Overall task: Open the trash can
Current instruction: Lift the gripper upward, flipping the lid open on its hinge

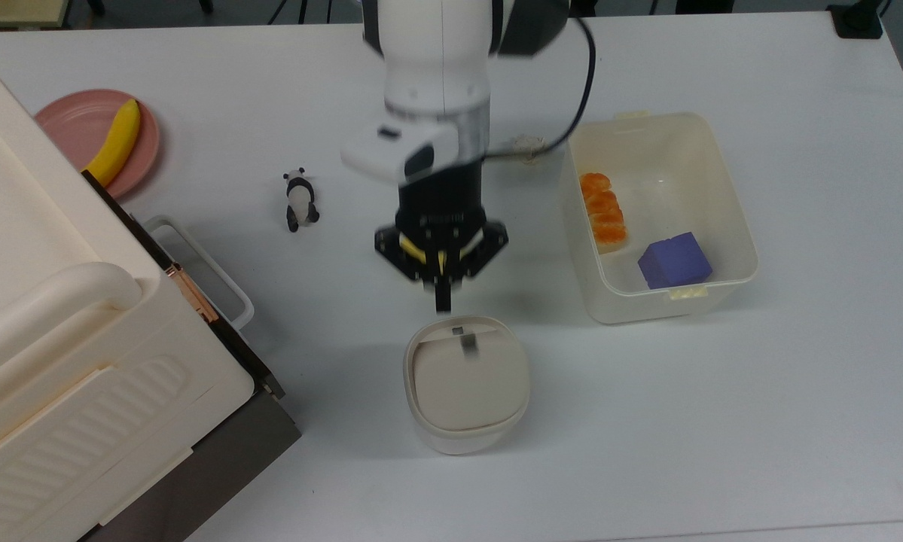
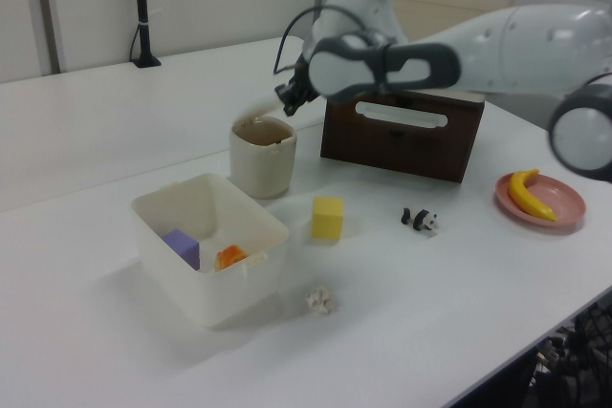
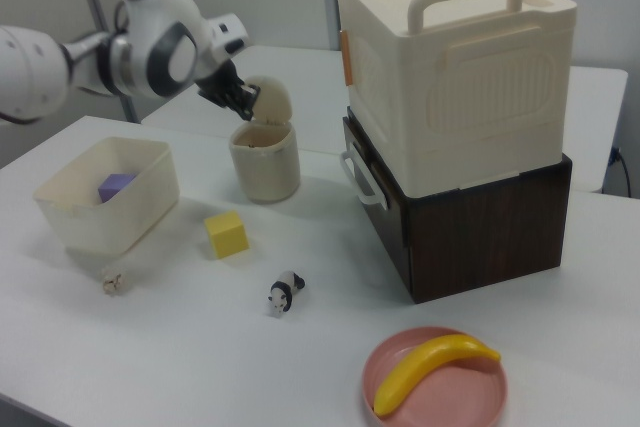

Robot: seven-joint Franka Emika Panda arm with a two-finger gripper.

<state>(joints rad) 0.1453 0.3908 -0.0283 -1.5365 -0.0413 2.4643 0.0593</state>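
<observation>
The trash can [image 1: 466, 391] sits near the middle of the white table [image 1: 722, 421], between the big cream ribbed appliance [image 1: 82, 339] on its dark wooden base and the open white tub [image 1: 737, 226] holding orange pieces and a purple block [image 1: 675, 260]. Its lid [image 3: 273, 99] is up: in the right view it stands tilted back from the rim, hinged on the far side from the arm, and the mouth of the can looks open underneath. The gripper [image 1: 443, 297] hangs just above and beside the rim on the button side, jaws together in a single narrow tip, holding nothing. In the top view the little dark button [image 1: 458, 330] shows at the rim nearest the fingers. My read is that the press has done its work and the lid is swinging on its spring, so the good move here is simple: lift clear, straight up and away from the rim, and do not brush the lid. The can is light plastic and any sideways nudge could slide it or tip it toward the yellow cube [image 3: 227, 235]. If the lid stops short, a gentle push from below its front edge should finish it. The panda figure [image 1: 300, 199] and the banana [image 1: 116, 141] on its pink plate [image 1: 74, 124] lie well apart from all this.
</observation>
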